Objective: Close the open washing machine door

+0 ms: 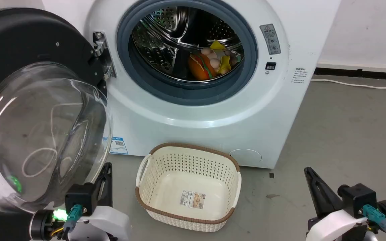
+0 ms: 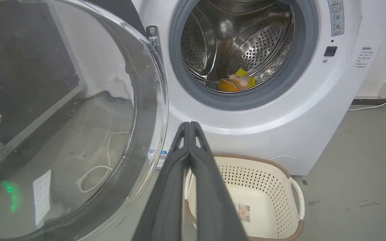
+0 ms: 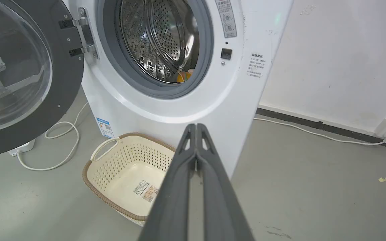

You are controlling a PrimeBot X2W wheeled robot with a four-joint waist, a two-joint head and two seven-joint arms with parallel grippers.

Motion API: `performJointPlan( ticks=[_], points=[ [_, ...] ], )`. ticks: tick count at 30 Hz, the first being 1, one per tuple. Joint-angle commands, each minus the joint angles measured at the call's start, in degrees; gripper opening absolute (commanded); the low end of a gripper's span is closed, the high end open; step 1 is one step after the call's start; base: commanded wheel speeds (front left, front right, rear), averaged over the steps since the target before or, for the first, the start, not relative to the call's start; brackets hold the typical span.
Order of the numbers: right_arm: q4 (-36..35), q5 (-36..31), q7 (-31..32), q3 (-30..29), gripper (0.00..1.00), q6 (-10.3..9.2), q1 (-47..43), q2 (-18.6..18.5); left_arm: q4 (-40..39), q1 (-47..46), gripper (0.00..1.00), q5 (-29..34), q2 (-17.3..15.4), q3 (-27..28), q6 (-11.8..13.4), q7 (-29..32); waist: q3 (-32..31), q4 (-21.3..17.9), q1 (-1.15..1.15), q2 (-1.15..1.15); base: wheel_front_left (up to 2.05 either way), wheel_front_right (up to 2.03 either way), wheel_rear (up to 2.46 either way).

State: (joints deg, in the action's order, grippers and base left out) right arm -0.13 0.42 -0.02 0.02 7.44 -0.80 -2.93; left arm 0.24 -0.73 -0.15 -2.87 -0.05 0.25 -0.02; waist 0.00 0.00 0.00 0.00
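Observation:
The washing machine door (image 1: 28,110) hangs wide open at the left, black rim hinged to the white machine, its clear glass bowl bulging toward me; it also fills the left of the left wrist view as the door (image 2: 62,117) and stands at the left as the door (image 3: 18,77). The grey-ringed steel drum opening (image 1: 186,50) holds colourful toys. My left gripper (image 1: 104,169) is shut and empty, just right of the glass bowl's lower edge; its closed tips (image 2: 190,124) point at the machine front. My right gripper (image 1: 308,172) is shut and empty, low at the right, its tips (image 3: 196,126) toward the machine.
A cream perforated basket (image 1: 152,160) with a brown rim stands on the grey floor in front of the machine, between my grippers. A white cable (image 3: 62,140) loops on the floor under the door. Another cable (image 1: 357,85) runs along the wall at the right.

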Motion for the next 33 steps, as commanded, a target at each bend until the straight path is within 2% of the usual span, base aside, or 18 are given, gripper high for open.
performJointPlan(
  ticks=[1,33],
  points=[
    [0.1,-0.4,0.0,0.0,0.00,0.05,0.8,0.1,-0.2,0.7,0.00,0.1,0.0,0.0,-0.2,0.0,0.0,0.0,0.00,0.00,0.00,0.00,0.00],
    [0.1,-0.4,0.0,0.0,0.00,0.05,0.8,0.1,-0.2,0.7,0.00,0.1,0.0,0.0,-0.2,0.0,0.0,0.0,0.00,0.00,0.00,0.00,0.00]
  ],
)
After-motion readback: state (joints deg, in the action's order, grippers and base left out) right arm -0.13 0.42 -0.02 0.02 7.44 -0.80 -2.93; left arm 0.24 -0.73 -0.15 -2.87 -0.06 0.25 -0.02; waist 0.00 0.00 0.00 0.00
